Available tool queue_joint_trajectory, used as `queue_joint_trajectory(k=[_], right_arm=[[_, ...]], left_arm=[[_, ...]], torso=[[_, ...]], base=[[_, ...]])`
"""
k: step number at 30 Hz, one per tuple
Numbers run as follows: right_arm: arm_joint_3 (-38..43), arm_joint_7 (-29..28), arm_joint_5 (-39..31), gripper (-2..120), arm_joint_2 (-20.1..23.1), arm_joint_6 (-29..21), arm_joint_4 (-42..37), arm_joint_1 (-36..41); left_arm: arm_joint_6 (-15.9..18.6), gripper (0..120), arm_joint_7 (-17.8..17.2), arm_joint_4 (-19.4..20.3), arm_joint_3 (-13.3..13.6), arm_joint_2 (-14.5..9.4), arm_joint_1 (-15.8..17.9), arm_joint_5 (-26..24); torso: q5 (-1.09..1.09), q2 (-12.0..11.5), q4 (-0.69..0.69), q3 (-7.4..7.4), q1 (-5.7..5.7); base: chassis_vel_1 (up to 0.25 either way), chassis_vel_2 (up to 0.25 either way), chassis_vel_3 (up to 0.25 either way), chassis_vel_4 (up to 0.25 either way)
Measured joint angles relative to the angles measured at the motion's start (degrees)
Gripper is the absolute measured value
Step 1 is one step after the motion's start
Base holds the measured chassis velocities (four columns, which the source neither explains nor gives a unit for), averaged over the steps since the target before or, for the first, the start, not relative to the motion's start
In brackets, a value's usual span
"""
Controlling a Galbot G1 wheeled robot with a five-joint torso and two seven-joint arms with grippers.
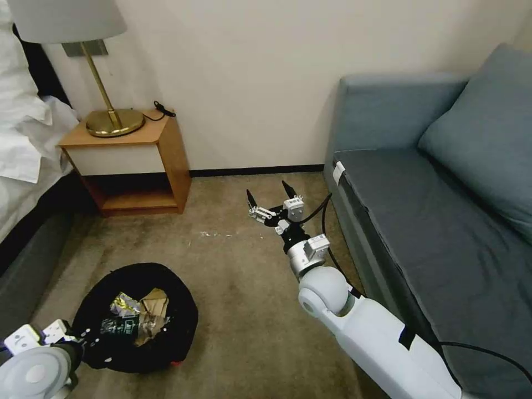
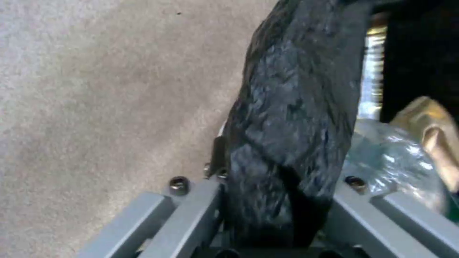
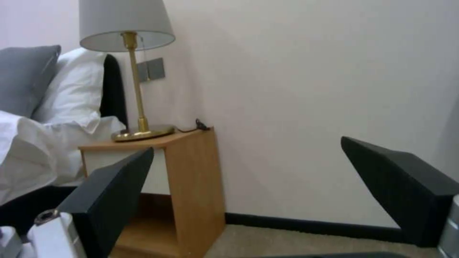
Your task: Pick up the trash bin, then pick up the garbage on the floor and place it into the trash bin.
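Observation:
The trash bin (image 1: 138, 318), lined with a crinkly black bag, is low at my left over the carpet. Inside it lies garbage: a yellow-silver wrapper (image 1: 124, 303), crumpled tan paper (image 1: 156, 306) and a green-labelled bottle (image 1: 113, 327). My left gripper (image 1: 80, 339) is at the bin's near-left rim. In the left wrist view this gripper (image 2: 277, 204) is shut on the black rim (image 2: 292, 118), one finger outside and one inside, with a clear bottle (image 2: 392, 161) beside it. My right gripper (image 1: 267, 191) hangs open and holds nothing above the carpet, also seen as the same gripper (image 3: 246, 145) facing the wall.
A wooden nightstand (image 1: 138, 166) with a brass lamp (image 1: 113, 119) stands against the wall at the back left, beside the bed (image 1: 22, 144). A blue-grey sofa (image 1: 443, 210) runs along the right. Bare carpet (image 1: 238, 277) lies between the bin and the sofa.

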State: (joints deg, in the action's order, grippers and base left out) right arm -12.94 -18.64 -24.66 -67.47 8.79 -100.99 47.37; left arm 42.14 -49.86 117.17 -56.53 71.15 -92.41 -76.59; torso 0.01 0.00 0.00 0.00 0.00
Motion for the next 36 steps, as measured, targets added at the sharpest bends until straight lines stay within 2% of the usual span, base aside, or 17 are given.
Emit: queue_joint_trajectory(k=[3, 6, 8, 11, 13, 17, 22, 24, 25, 26, 28, 29, 31, 32, 34, 35, 36], right_arm=[[0.0, 0.3, 0.1, 100, 0.2, 0.2, 0.2, 0.1], [0.1, 0.5, 0.1, 100, 0.6, 0.4, 0.5, 0.0], [0.1, 0.5, 0.1, 100, 0.6, 0.5, 0.5, -0.2], [0.1, 0.8, 0.1, 100, 0.7, 0.7, 0.7, -0.5], [0.1, 0.8, 0.1, 100, 0.7, 0.7, 0.7, -0.6], [0.2, 0.9, -0.1, 100, 0.8, 0.7, 1.3, -1.0], [0.4, 0.9, -0.4, 100, 0.8, 0.6, 1.6, -1.0], [0.7, 0.9, -0.6, 100, 0.8, 0.6, 1.6, -0.9], [1.0, 0.6, -0.6, 100, 0.8, 0.6, 1.6, -0.8], [1.0, 0.6, -0.6, 100, 0.8, 0.6, 1.6, -0.8], [1.7, -0.4, -0.1, 100, 0.9, 0.5, 1.3, -0.4], [2.3, -1.5, 1.1, 100, 0.9, 0.3, 1.2, 0.2], [2.5, -1.8, 1.6, 100, 1.0, 0.3, 1.2, 0.4], [3.2, -2.8, 3.9, 100, 1.2, 0.3, 1.1, 1.4], [4.5, -4.6, 7.4, 100, 2.0, -1.5, -0.1, 3.6], [4.5, -4.6, 7.4, 100, 2.0, -1.5, -0.1, 3.6], [5.1, -5.7, 8.5, 100, 2.4, -2.8, -1.2, 4.7]], left_arm=[[0.0, 21, 0.3, -0.1, 0.1, 0.2, 0.1, 0.6], [0.0, 34, 1.7, 0.3, 0.6, 0.4, -0.3, 4.6], [0.0, 37, 2.0, 0.6, 0.7, 0.3, -0.5, 5.7], [0.0, 54, 2.8, 2.2, 0.9, 0.2, -1.3, 9.3], [-0.2, 57, 3.0, 2.8, 1.0, 0.2, -1.5, 10.2], [-1.6, 77, 4.7, 9.9, 1.5, 1.4, -4.5, 16.9], [-1.9, 90, 5.0, 14.0, 1.6, 2.2, -6.4, 22.3], [-4.1, 97, 6.9, 15.5, 2.1, 2.5, -7.4, 27.1], [-7.5, 99, 9.2, 15.7, 2.9, 2.5, -7.5, 31.4], [-7.5, 99, 9.2, 15.7, 2.9, 2.5, -7.5, 31.4], [-17.5, 100, 14.4, 13.3, 4.6, 2.5, -7.0, 40.1], [-24.4, 100, 18.6, 11.5, 5.8, 2.6, -6.5, 45.4], [-26.0, 100, 19.6, 11.1, 6.3, 2.6, -6.3, 46.6], [-31.5, 100, 22.6, 10.1, 8.3, 2.8, -5.4, 49.3], [-38.0, 100, 26.5, 9.0, 11.0, 3.1, -4.2, 50.7], [-38.0, 100, 26.5, 9.0, 11.0, 3.1, -4.2, 50.7], [-40.9, 100, 27.9, 8.4, 12.3, 3.2, -3.5, 51.1]], torso=[[-0.01, 0.0, 0.0, 0.0, 0.0], [-0.02, 0.0, 0.0, 0.0, 0.0], [-0.01, 0.0, 0.0, 0.0, 0.0], [-0.01, 0.0, 0.0, 0.0, 0.0], [-0.01, 0.0, 0.0, 0.0, 0.0], [0.0, 0.0, 0.0, 0.0, 0.0], [0.0, 0.0, 0.0, 0.0, 0.0], [-0.01, 0.0, 0.01, 0.0, 0.0], [0.01, 0.0, 0.01, 0.0, 0.0], [0.01, 0.0, 0.01, 0.0, 0.0], [-0.01, 0.0, 0.01, 0.0, 0.0], [-0.02, 0.0, 0.01, 0.0, 0.0], [-0.02, 0.0, 0.01, 0.0, 0.0], [-0.01, 0.0, 0.01, 0.0, 0.0], [0.0, 0.0, 0.0, 0.0, 0.0], [0.0, 0.0, 0.0, 0.0, 0.0], [0.0, 0.0, 0.0, 0.0, 0.0]], base=[[0.0, 0.0, 0.0, 0.0], [0.0, 0.0, 0.0, 0.0], [0.0, 0.0, 0.0, 0.0], [0.0, 0.0, 0.0, 0.0], [0.0, 0.0, 0.0, 0.0], [0.0, 0.0, 0.0, 0.0], [0.0, 0.0, 0.0, 0.0], [0.0, 0.0, 0.0, 0.0], [0.0, 0.0, 0.0, 0.0], [0.0, 0.0, 0.0, 0.0], [0.0, 0.0, 0.0, 0.0], [0.0, 0.0, 0.0, 0.0], [0.0, 0.0, 0.0, 0.0], [0.0, 0.0, 0.0, 0.0], [0.0, 0.0, 0.0, 0.0], [0.0, 0.0, 0.0, 0.0], [0.0, 0.0, 0.0, 0.0]])
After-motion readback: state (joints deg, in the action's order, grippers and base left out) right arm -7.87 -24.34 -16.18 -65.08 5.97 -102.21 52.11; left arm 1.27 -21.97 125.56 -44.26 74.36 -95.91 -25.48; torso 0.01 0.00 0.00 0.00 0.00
